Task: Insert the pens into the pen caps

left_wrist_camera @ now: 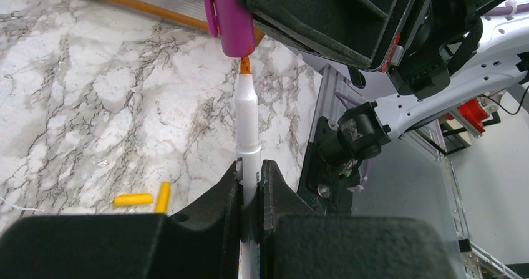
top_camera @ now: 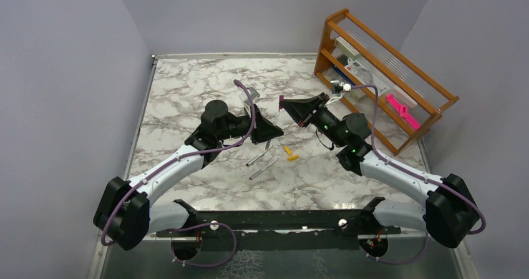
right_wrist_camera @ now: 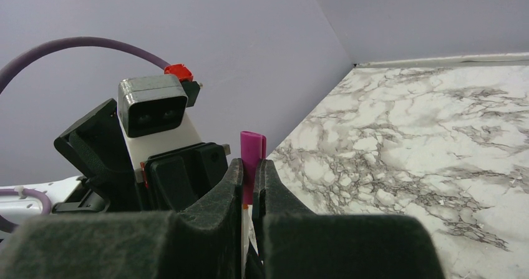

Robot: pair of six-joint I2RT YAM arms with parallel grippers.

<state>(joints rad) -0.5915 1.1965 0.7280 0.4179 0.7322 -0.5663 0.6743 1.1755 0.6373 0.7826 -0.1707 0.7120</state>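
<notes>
My left gripper (left_wrist_camera: pixel 251 178) is shut on a slim white-grey pen (left_wrist_camera: pixel 247 120) that points up and away, and it meets the right gripper above the table's middle (top_camera: pixel 273 131). The pen's orange tip (left_wrist_camera: pixel 245 65) sits right at the mouth of a magenta pen cap (left_wrist_camera: pixel 228 14). My right gripper (right_wrist_camera: pixel 251 171) (top_camera: pixel 286 106) is shut on that cap (right_wrist_camera: pixel 252 149), and the pen's tip shows just under it between the fingers. Two more pens (top_camera: pixel 254 160) (top_camera: pixel 264 168) lie on the marble. Two yellow caps (top_camera: pixel 287 149) (top_camera: pixel 292 158) lie beside them, and also show in the left wrist view (left_wrist_camera: pixel 133 199).
A wooden rack (top_camera: pixel 387 73) stands at the back right, with a bright-pink flat object (top_camera: pixel 399 107) and other items in it. Lilac walls close the table on the left, back and right. The left wrist camera block (right_wrist_camera: pixel 153 107) faces the right gripper closely.
</notes>
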